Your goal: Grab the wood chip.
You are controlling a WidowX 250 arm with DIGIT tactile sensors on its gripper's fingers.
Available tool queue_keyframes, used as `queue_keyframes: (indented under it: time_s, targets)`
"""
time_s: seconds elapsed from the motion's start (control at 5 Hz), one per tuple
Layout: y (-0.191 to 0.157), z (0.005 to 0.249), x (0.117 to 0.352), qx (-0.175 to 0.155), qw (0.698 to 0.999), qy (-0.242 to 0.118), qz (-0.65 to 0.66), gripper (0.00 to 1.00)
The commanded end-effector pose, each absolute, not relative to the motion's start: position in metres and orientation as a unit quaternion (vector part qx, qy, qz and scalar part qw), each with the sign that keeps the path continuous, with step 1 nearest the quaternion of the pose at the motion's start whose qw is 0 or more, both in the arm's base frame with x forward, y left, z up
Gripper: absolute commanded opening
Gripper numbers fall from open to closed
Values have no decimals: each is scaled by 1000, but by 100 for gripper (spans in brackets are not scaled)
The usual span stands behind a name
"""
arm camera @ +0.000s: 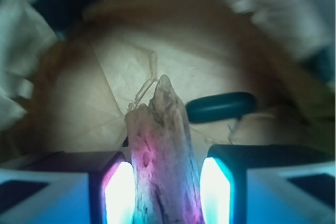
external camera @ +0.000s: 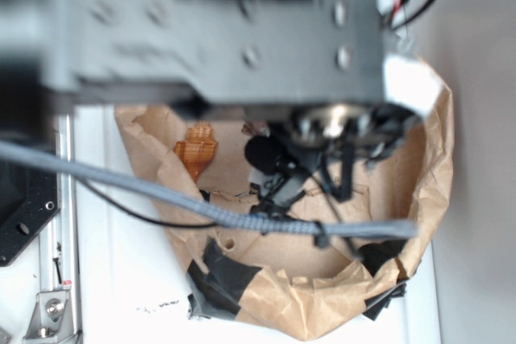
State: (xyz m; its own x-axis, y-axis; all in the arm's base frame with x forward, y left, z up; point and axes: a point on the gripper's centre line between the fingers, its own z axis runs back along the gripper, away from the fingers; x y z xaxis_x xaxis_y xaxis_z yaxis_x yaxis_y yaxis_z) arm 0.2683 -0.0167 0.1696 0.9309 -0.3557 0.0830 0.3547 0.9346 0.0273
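While the exterior view is partly blocked by the blurred grey arm body, the wrist view gives the clearest read. Gripper (arm camera: 163, 192) is clamped on the wood chip (arm camera: 163, 150): both lit finger pads (arm camera: 119, 192) press against the chip's long sides, with no gap visible on either side. The chip stands lengthwise between the pads, its ragged pointed tip directed away from the camera, rough grain running along its length, its surface tinted pink and cyan by the pad glow.

Beyond the chip's tip and to its right lies a smooth dark green capsule-shaped object (arm camera: 220, 106), resting on the brown paper lining (arm camera: 94, 103). Whether the chip touches the capsule cannot be told; their outlines meet in this view. Whether the chip is lifted clear of the paper is also unclear.

Exterior view: the crumpled brown paper bowl (external camera: 435, 159), patched with black tape (external camera: 222, 275), sits on a white table (external camera: 121, 279). An orange-tan seashell (external camera: 196, 151) lies inside the bowl, left of the gripper (external camera: 278, 187) and well apart from it. A grey sleeved cable (external camera: 121, 179) crosses in front of the bowl. The chip itself cannot be made out here.
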Motion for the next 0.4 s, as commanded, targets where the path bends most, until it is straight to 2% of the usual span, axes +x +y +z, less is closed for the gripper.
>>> queue_keyframes:
  time_s: [0.0,0.2]
  targets:
    - [-42,230,257,4,994,-85,75,0]
    - [-42,224,258,-6,993,-90,79,0]
